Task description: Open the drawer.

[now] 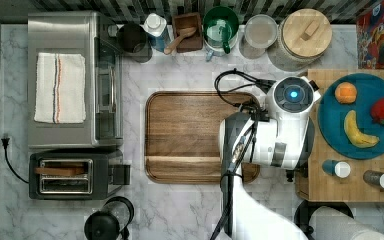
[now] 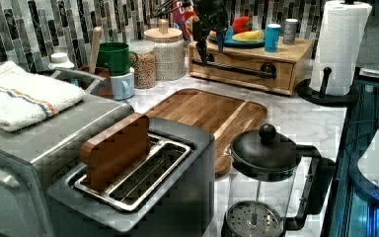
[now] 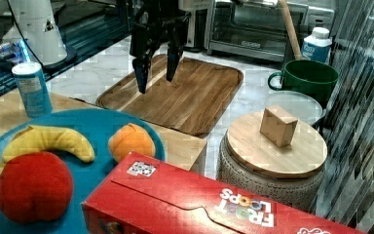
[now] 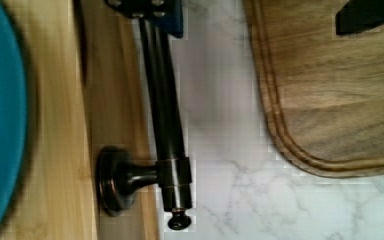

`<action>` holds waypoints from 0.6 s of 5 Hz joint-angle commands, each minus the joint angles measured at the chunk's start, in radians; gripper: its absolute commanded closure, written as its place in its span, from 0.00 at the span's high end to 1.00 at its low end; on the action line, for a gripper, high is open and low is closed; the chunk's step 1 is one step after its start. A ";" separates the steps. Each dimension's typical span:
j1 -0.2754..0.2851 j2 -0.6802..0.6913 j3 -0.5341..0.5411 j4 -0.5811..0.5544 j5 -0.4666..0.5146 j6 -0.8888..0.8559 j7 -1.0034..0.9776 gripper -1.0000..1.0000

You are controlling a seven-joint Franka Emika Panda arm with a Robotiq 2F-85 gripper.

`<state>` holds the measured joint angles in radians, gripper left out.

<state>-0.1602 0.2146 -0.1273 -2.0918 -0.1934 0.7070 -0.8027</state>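
The drawer (image 2: 249, 63) is a light bamboo box at the far side of the counter in the left view, and its front sits about flush. A long black bar handle (image 2: 237, 69) on round mounts runs across the front. The wrist view shows that bar (image 4: 165, 110) and one mount (image 4: 114, 181) close up against the wooden front (image 4: 111, 95). My gripper (image 3: 156, 73) hangs open just above the handle. One finger (image 4: 147, 7) is over the bar and the other (image 4: 365, 17) is over the brown tray. In the top view the arm hides the fingers.
A brown wooden tray (image 1: 180, 135) lies just in front of the drawer. On the box stand a teal plate (image 1: 330, 125) of fruit, a blue can (image 2: 272, 37) and a shaker (image 2: 290, 30). A paper towel roll (image 2: 338, 47), jars (image 2: 164, 52), toaster (image 2: 143, 168) and French press (image 2: 264, 182) ring the counter.
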 commanded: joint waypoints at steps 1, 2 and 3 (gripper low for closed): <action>-0.036 -0.012 -0.052 -0.045 -0.066 0.091 -0.035 1.00; -0.060 0.004 -0.040 -0.074 -0.025 0.145 -0.064 1.00; -0.056 0.015 -0.038 -0.101 0.006 0.186 -0.040 1.00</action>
<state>-0.2050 0.2407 -0.1780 -2.1836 -0.2542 0.8638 -0.8247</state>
